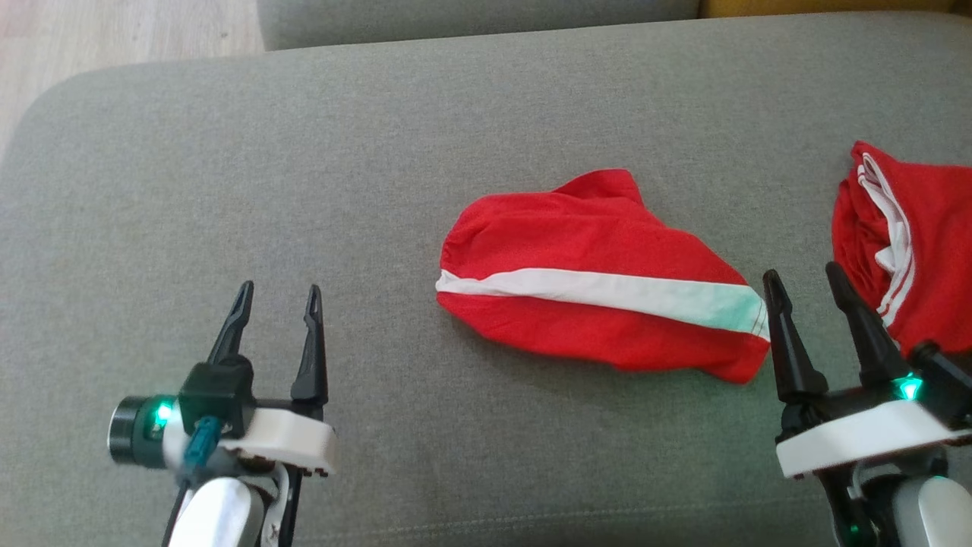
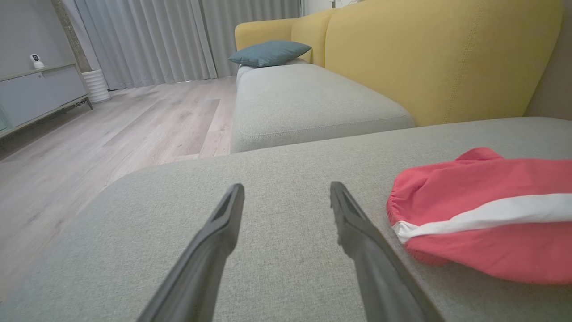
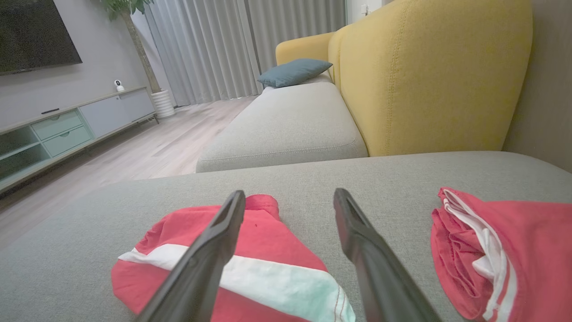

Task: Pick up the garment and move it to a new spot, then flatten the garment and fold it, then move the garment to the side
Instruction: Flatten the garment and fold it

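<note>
Left fingers point(image 1: 310, 349) and right fingers point(image 1: 788, 342) point forward, spread wide and empty — the garment point(image 1: 592, 281) lies between them.

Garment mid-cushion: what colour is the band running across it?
The band is white on the bright red garment; the head view shows it best.

Grey seat cushion point(image 1: 228, 152); yellow backrest point(image 2: 424, 58); teal pillow point(image 2: 268, 51); wood floor point(image 2: 134, 116).
</note>
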